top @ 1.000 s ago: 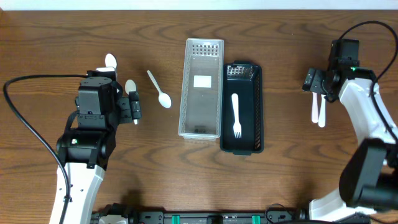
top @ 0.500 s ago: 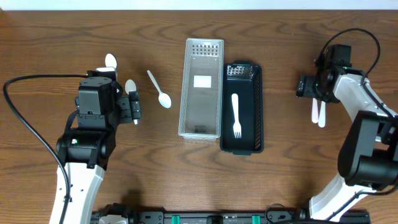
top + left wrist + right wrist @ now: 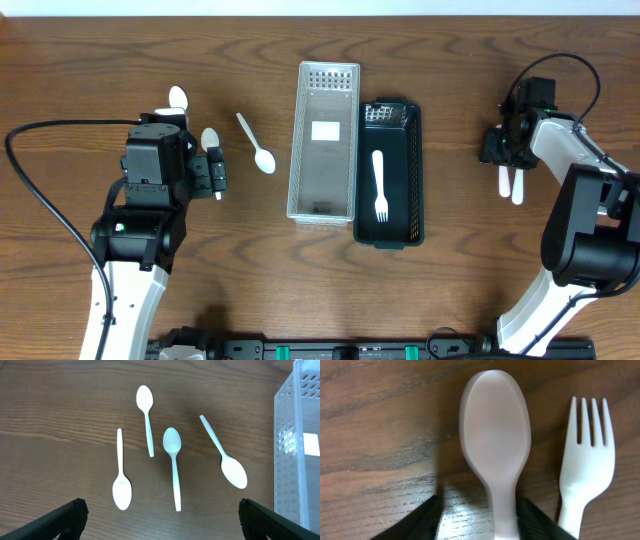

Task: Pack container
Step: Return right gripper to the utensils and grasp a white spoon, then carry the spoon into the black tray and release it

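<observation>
A white plastic spoon [image 3: 495,430] lies on the wood beside a white fork [image 3: 587,460]. My right gripper [image 3: 479,510] straddles the spoon's handle; the right finger is at the handle and the left finger stands a gap away. From overhead the right gripper [image 3: 505,150] sits over this pair at the right side. A black container [image 3: 405,130] holds another white fork [image 3: 380,185]. A clear latticed container [image 3: 324,80] stands next to it. My left gripper [image 3: 160,510] hangs wide open above several white spoons [image 3: 173,460], holding nothing.
One more spoon [image 3: 257,145] lies between my left gripper [image 3: 215,172] and the clear container. The clear container's wall [image 3: 300,450] fills the right edge of the left wrist view. Bare wood surrounds both containers.
My right gripper has moved in over the spoon and its jaws have narrowed round the handle. The left arm and the containers have not moved.
</observation>
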Available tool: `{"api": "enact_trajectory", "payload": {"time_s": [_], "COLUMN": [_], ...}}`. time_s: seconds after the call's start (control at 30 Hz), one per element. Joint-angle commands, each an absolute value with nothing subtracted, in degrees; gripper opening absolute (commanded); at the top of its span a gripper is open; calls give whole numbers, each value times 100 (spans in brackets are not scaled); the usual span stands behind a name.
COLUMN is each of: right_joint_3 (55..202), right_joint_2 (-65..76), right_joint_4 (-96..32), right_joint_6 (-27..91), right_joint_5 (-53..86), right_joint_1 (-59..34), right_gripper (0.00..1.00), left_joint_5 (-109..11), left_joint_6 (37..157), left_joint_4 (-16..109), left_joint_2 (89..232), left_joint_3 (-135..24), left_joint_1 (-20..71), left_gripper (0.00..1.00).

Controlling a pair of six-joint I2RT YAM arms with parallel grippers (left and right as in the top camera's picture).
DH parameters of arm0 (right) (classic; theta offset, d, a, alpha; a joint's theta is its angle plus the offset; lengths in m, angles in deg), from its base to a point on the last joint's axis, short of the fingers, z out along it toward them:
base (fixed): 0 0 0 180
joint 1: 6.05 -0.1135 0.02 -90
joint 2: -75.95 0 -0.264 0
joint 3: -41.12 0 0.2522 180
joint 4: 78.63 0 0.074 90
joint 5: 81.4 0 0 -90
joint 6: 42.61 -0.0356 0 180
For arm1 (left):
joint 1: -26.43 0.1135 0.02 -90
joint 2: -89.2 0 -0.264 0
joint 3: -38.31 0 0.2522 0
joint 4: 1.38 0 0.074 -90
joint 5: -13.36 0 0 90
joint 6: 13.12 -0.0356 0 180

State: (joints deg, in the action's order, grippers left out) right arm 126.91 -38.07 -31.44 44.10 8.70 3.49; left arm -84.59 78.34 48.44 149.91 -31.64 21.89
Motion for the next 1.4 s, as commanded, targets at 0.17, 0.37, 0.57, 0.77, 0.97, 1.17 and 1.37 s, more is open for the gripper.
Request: {"api": "enact_trajectory", "payload": {"time_s": [0.17, 0.37, 0.57, 0.77, 0.97, 1.17, 1.37], "right_joint_3": [12674, 12687, 12695, 12695, 12695, 12446, 12188], "right_joint_2": [-4015, -3777, -2839, -1388, -738, -1171, -2069], "right_joint_4": [-2986, -2877, -2731, -2648, -2639, -2403, -2674], "right_joint_6": [4076, 3990, 3918, 3660, 3459, 2611, 1936], "right_joint_5": [949, 953, 1240, 1747, 1738, 785, 684], "right_joint_1": [375, 359, 172, -489, -1592, -2585, -3238], "right_gripper": [26, 3, 1, 1, 2, 2, 1], "left_joint_5": [-8529, -8526, -8529, -8529, -8529, -8526, -8526], "left_joint_6": [7796, 7796, 7796, 7796, 7796, 7796, 7794], "left_joint_4": [4863, 4863, 4863, 4863, 4863, 4863, 4863], "left_joint_2": [14986, 14986, 14986, 14986, 14986, 14986, 14986], "left_joint_3": [-3290, -3290, -3290, -3290, -3290, -3290, -3290], "left_joint_1": [2218, 2218, 2218, 2218, 2218, 2218, 2218], "left_gripper": [98, 98, 98, 98, 98, 98, 98]}}
